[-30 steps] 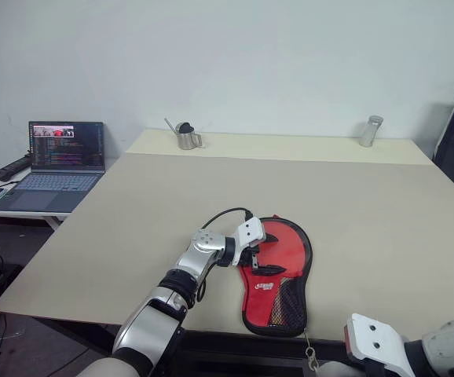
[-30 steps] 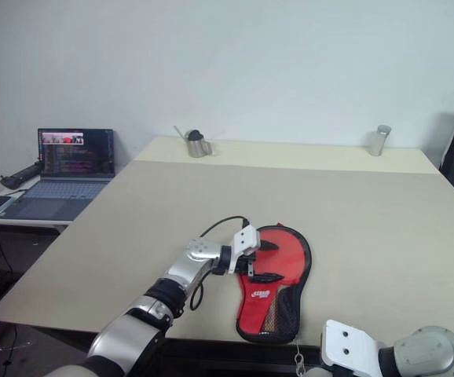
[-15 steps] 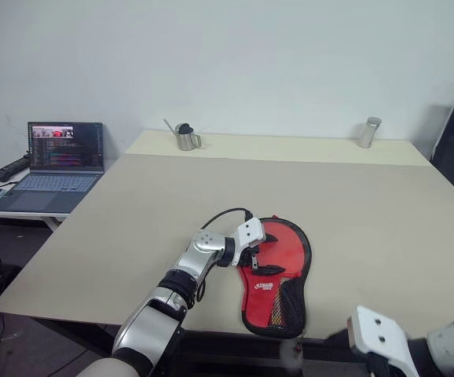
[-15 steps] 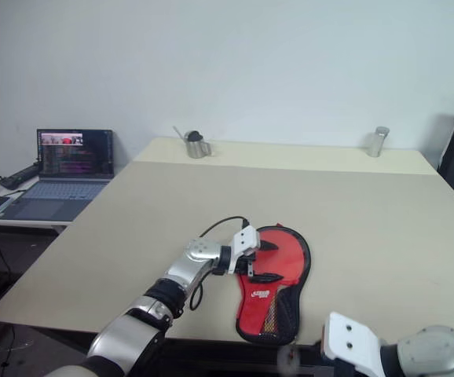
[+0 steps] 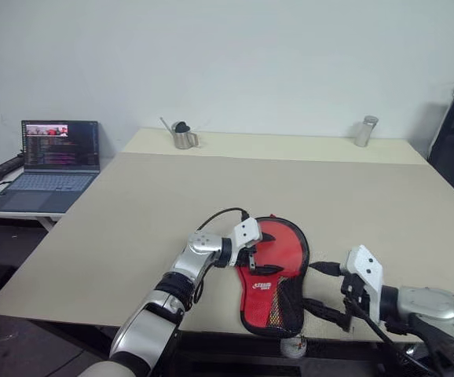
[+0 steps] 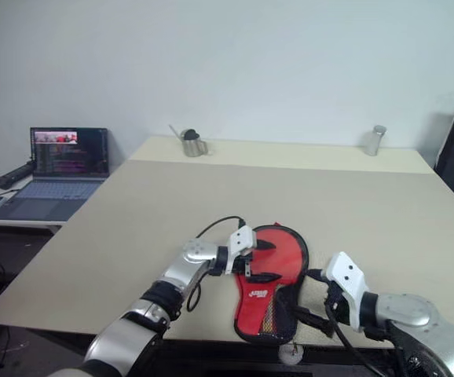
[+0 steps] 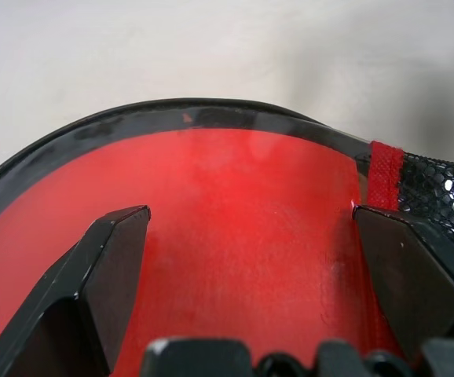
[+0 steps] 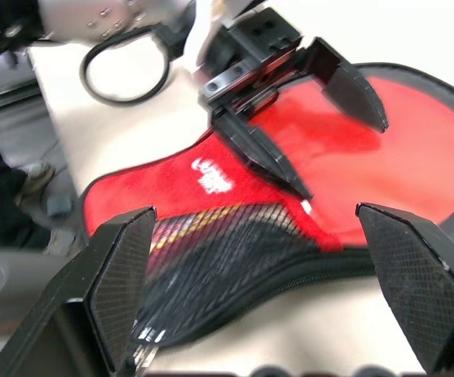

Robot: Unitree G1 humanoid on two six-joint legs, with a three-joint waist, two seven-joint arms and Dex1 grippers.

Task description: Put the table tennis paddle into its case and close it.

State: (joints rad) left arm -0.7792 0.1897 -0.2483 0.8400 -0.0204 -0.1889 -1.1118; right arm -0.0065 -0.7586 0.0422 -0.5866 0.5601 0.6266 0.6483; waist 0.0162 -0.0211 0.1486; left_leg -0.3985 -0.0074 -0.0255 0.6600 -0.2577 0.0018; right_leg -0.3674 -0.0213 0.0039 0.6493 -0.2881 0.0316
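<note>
On the large beige rectangular table [image 5: 133, 204], the red paddle-shaped soft case [image 5: 278, 263] with black edging lies at six o'clock. The left gripper [image 5: 257, 253], fingers spread wide, rests over its round face. The right gripper [image 5: 321, 289], spread and empty, sits at the case's three o'clock, just beside it.

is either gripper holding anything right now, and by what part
Nothing is gripped. The left gripper rests open over the round end of the red case; the right gripper is open beside its narrow end.
</note>
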